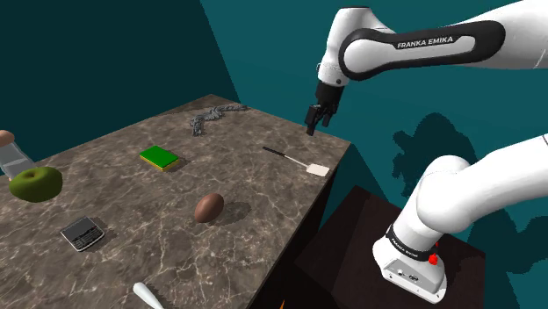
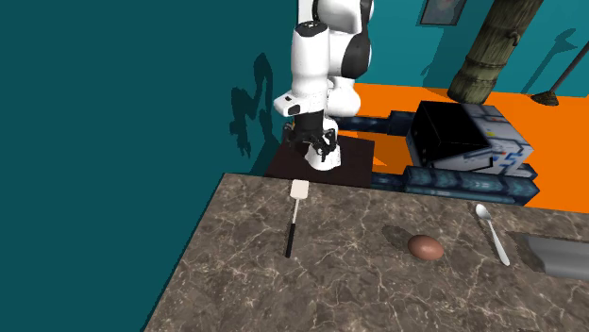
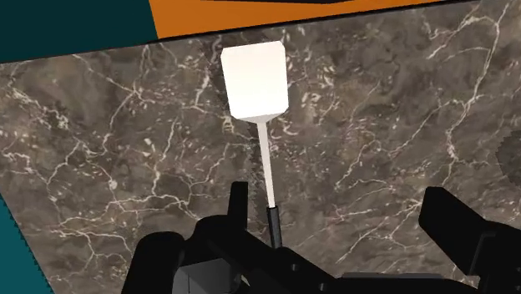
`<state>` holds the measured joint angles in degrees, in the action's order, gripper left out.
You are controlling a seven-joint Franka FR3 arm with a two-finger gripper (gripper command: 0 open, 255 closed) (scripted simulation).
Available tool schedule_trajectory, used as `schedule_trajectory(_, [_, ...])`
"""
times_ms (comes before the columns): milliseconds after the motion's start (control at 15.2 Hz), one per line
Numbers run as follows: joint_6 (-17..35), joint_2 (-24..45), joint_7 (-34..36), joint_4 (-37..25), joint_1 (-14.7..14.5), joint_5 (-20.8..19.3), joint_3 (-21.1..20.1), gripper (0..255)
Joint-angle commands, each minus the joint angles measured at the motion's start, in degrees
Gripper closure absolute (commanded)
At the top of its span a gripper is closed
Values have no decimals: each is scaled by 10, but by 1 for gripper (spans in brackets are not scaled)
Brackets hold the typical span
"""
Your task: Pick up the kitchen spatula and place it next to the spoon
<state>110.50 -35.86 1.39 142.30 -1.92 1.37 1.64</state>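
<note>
The spatula [image 1: 299,161] lies flat on the dark marble table [image 1: 246,189] near its edge, with a white square blade [image 3: 256,81], a thin pale neck and a black handle [image 2: 291,239]. My gripper [image 1: 315,122] hangs open in the air above the table edge, near the blade end. In the wrist view the gripper [image 3: 346,219] looks down on the spatula; the handle runs in close beside one finger [image 3: 238,207], and the fingers stand well apart without touching it. The white spoon [image 2: 493,232] lies far along the table; its end also shows at the shoulder view's lower edge [image 1: 145,294].
A brown egg-shaped thing [image 1: 209,207] sits between spatula and spoon. A green sponge [image 1: 159,157], a metal chain [image 1: 211,115], a green apple [image 1: 35,183] and a small keypad device [image 1: 82,233] lie farther off. A grey object [image 2: 557,255] lies beside the spoon.
</note>
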Motion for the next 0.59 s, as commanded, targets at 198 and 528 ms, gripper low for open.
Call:
schedule_trajectory(198, [105,94,-44,12,-5,-11,12,0])
schedule_trajectory(528, [200,197,-84,5,-11,-17,21,0])
